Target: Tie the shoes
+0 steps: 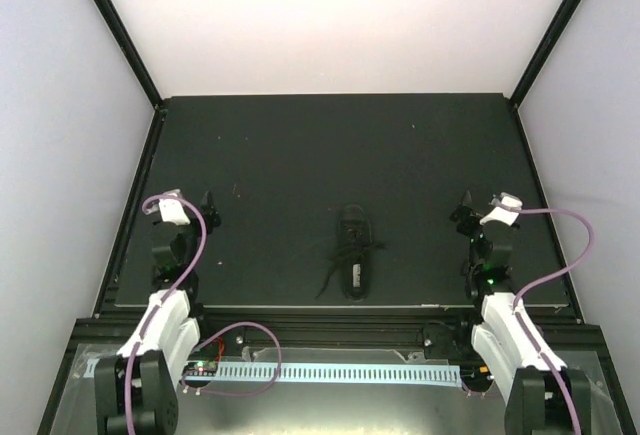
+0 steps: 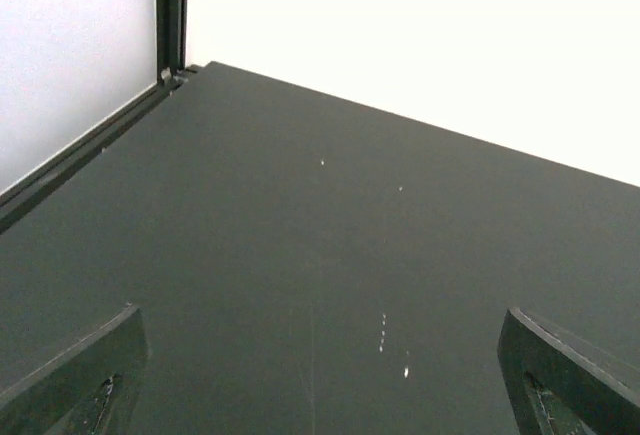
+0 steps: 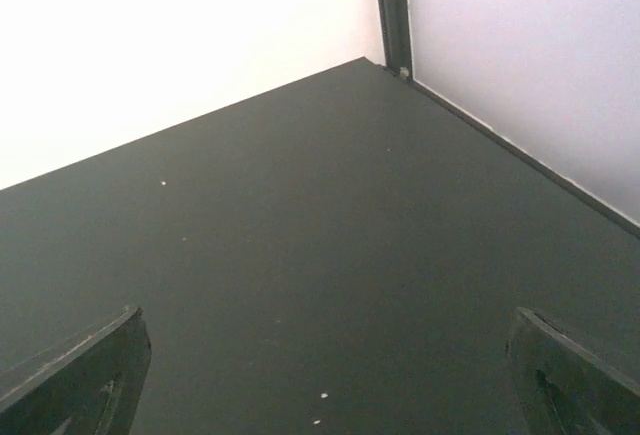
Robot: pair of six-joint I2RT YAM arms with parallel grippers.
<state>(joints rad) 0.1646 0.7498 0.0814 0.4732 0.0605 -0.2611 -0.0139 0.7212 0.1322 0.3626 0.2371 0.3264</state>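
Observation:
A small all-black shoe (image 1: pixel 354 250) lies on the black table (image 1: pixel 300 155), near its front middle, toe pointing away from the arms. A small pale patch shows on its insole. Thin black laces trail loose to its left and right. My left gripper (image 1: pixel 207 209) is open and empty at the table's left side, far from the shoe. My right gripper (image 1: pixel 465 210) is open and empty at the right side, also far from the shoe. Each wrist view shows only its two spread fingertips (image 2: pixel 85 375) (image 3: pixel 570 375) over bare table; the shoe is out of both views.
White walls with black corner posts (image 1: pixel 120 35) enclose the table on three sides. Purple cables (image 1: pixel 190 255) loop off both arms. A white slotted cable duct (image 1: pixel 330 372) runs along the frame in front of the table.

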